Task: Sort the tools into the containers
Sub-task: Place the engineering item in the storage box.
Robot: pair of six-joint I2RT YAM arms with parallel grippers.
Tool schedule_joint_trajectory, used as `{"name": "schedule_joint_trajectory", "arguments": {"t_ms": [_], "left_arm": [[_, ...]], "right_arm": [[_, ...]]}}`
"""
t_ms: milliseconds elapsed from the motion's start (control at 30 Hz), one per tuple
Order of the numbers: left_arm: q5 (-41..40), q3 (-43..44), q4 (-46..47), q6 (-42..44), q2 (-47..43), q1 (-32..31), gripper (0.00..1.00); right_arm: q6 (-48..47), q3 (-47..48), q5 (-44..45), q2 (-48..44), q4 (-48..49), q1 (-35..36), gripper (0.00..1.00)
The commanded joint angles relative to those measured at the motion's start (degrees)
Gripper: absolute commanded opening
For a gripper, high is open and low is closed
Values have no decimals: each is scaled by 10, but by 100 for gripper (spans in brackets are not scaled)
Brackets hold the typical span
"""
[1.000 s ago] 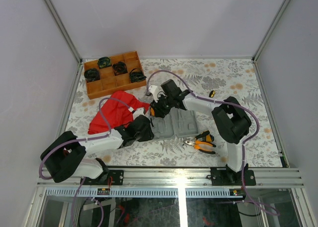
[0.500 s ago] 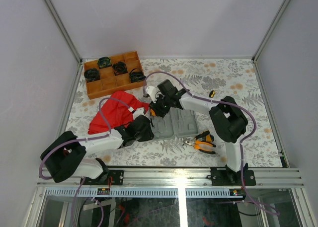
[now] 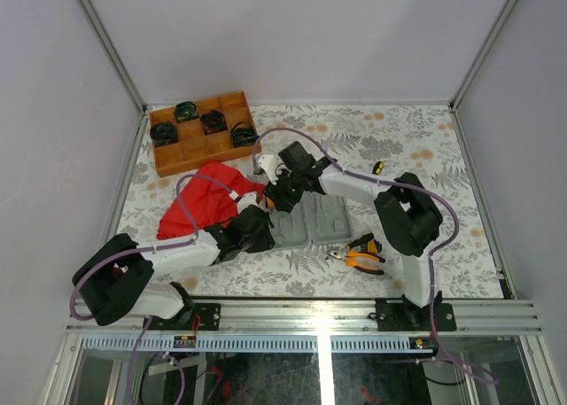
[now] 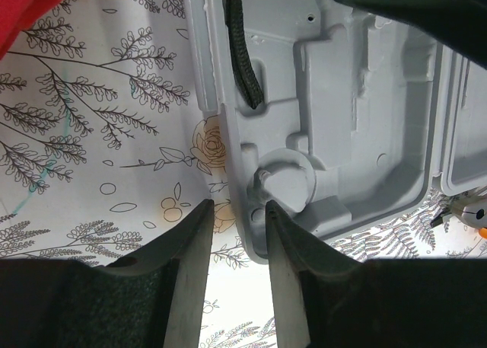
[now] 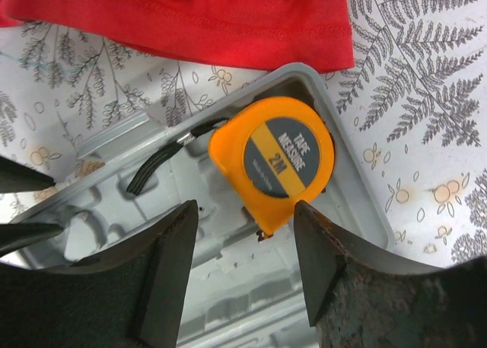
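Observation:
The grey tool case point(image 3: 312, 217) lies open on the table. The orange tape measure point(image 5: 278, 159) lies in the case's point(image 5: 228, 287) corner recess, its black strap point(image 5: 156, 169) trailing left. My right gripper point(image 5: 245, 211) is open, its fingertips either side of the tape measure's near edge; it hovers over the case's far-left corner point(image 3: 280, 192). My left gripper point(image 4: 237, 205) straddles the case's rim point(image 4: 247, 226) with a gap on the left side, at the case's left edge point(image 3: 259, 228). Orange-and-black pliers point(image 3: 359, 253) lie right of the case. A stubby black-yellow piece point(image 3: 378, 167) lies further back. I see no screwdrivers.
A red cloth point(image 3: 208, 201) lies left of the case, also in the right wrist view point(image 5: 190, 13). A brown wooden tray point(image 3: 199, 132) with black coiled bundles stands at the back left. The pliers' tip shows in the left wrist view point(image 4: 464, 211).
My right gripper has opened wider over the case's far-left corner. The left arm has not moved.

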Motion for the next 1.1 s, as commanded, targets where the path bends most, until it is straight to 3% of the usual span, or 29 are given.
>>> {"name": "schedule_joint_trajectory", "arguments": {"t_ms": [0, 133, 467, 1067], "left_arm": [[5, -4, -10, 5, 11, -2, 32], [7, -6, -7, 3, 11, -1, 32], [8, -7, -6, 3, 11, -1, 32], [13, -6, -2, 3, 18, -2, 31]], "right_arm": [[19, -11, -15, -68, 11, 7, 61], [53, -18, -4, -83, 37, 6, 60], [192, 29, 42, -45, 37, 6, 41], [229, 97, 84, 41, -44, 8, 42]]}}
